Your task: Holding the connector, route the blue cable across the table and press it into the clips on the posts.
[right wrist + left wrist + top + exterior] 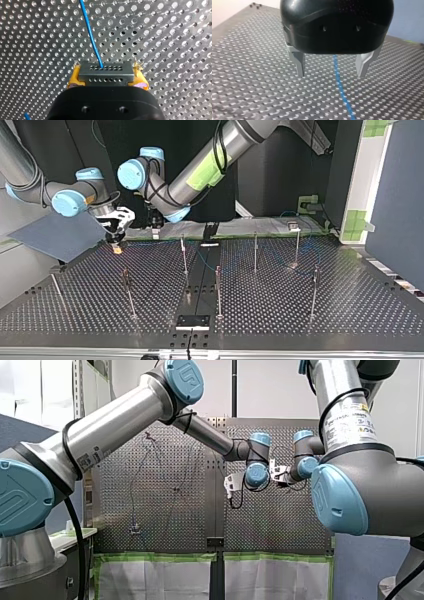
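In the right wrist view, my right gripper (pixel 106 66) is shut on a dark grey connector (pixel 105 75), which its yellow pads (pixel 74 76) clamp from both sides. The blue cable (pixel 91 35) leaves the connector's top and runs ahead over the perforated table. In the top view this gripper (pixel 117 239) hangs just above the table's far left part, with the connector (pixel 117 249) at its tip. My left gripper (pixel 331 72) stands open, its metal fingers (pixel 298 62) held just over the table. The blue cable (pixel 340 87) lies on the table between them, untouched.
Several thin upright posts stand across the table, such as a post (pixel 183 252), a second post (pixel 255 251) and a third post (pixel 218 290). A black plate (pixel 192 321) lies at the near edge. Loose blue cable (pixel 309 245) loops at the top view's far right.
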Controlling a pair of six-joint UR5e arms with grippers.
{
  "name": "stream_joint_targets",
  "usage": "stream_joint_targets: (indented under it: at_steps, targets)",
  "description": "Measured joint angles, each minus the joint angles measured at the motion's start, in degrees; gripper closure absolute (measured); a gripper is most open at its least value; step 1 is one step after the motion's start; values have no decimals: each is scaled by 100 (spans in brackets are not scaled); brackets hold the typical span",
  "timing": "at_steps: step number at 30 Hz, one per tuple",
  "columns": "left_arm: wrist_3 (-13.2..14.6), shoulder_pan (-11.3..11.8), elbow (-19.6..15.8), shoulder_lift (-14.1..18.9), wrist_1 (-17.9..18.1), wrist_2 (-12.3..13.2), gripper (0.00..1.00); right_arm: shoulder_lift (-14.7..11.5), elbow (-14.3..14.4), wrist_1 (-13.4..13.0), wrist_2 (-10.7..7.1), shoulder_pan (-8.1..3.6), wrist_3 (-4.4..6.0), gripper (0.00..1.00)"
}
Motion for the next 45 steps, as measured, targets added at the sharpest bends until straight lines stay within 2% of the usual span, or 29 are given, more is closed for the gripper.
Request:
stream_joint_targets:
  at_steps: [7, 16, 22, 28, 34, 41, 45]
  targets:
    - [-21, 74, 245, -67, -39, 41, 0, -37, 24, 1, -8, -1, 1, 100]
    - [-123, 151, 400, -441, -75, 162, 0, -51, 25, -5, -49, -8, 9, 100]
    - [-133, 201, 707, -683, -51, 39, 0, -52, 25, -7, -100, -10, 14, 100]
    - [-130, 242, 776, -727, 72, -78, 0, -52, 27, -10, -105, -12, 12, 100]
    - [-126, 312, 816, -779, 106, 27, 0, -52, 27, -15, -111, -11, 12, 100]
    - [-150, 370, 1194, -1136, -39, 36, 0, -51, 26, -16, -158, -10, 13, 100]
    - [-160, 403, 1427, -1214, -9, -26, 0, -51, 25, -17, -188, -10, 8, 100]
